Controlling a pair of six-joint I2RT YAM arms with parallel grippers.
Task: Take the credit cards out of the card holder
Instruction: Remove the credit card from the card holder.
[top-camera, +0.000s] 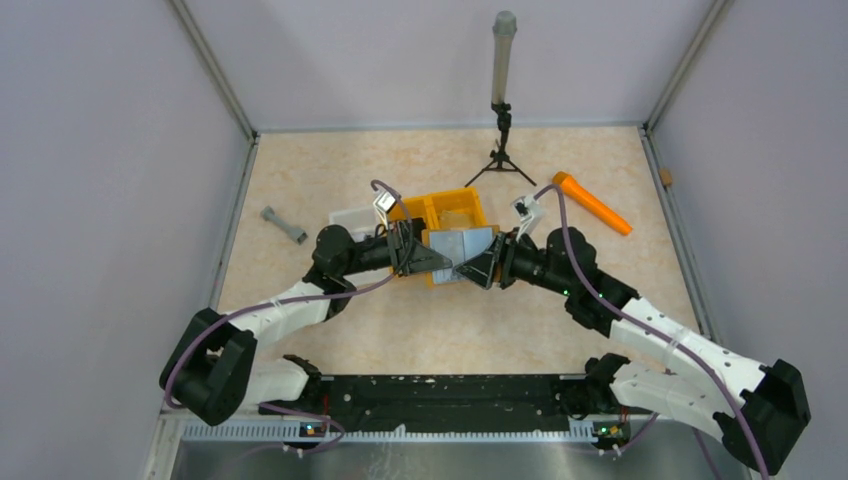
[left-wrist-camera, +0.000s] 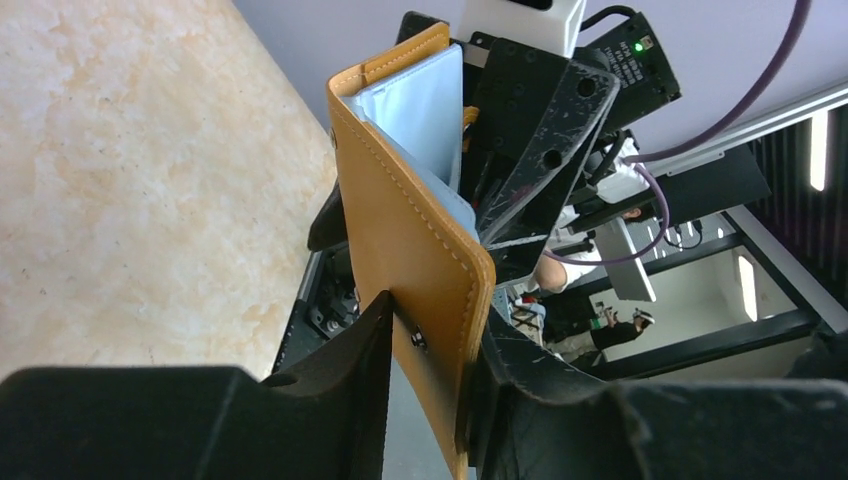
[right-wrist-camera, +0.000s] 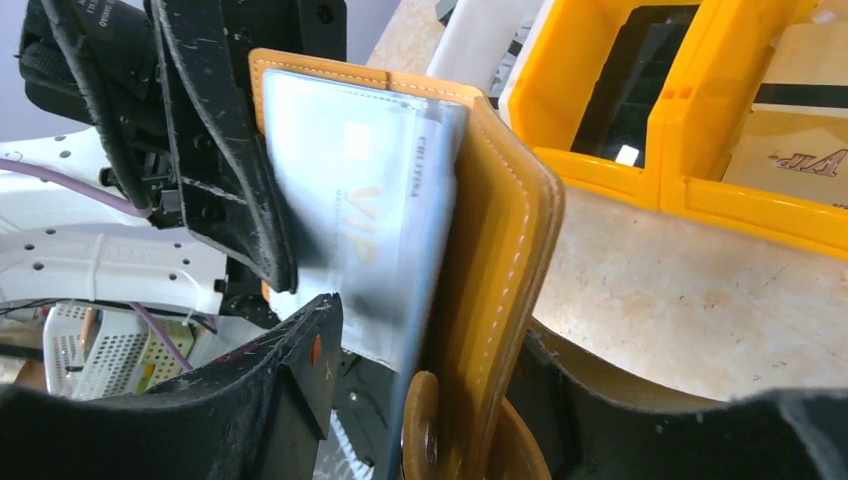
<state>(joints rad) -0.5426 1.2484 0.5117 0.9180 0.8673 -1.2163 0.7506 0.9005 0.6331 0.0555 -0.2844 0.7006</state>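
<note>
Tan with pale stitches, the card holder (right-wrist-camera: 500, 230) is held up just beside the yellow bins (right-wrist-camera: 610, 170). A pale credit card (right-wrist-camera: 370, 200) (it says VIP) sits inside. The left gripper (left-wrist-camera: 428, 335) pinches one edge. The right gripper (right-wrist-camera: 428, 335) has its fingers around the other edge; I cannot tell if it squeezes.

Plain pale lilac walls (top-camera: 100, 150) enclose a beige marbled tabletop (top-camera: 330, 330) edged with metal rails (top-camera: 215, 75).

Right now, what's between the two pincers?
The tan card holder, a pale card inside. Left pincer and right pincer each straddle an edge; both wrist views show it.
</note>
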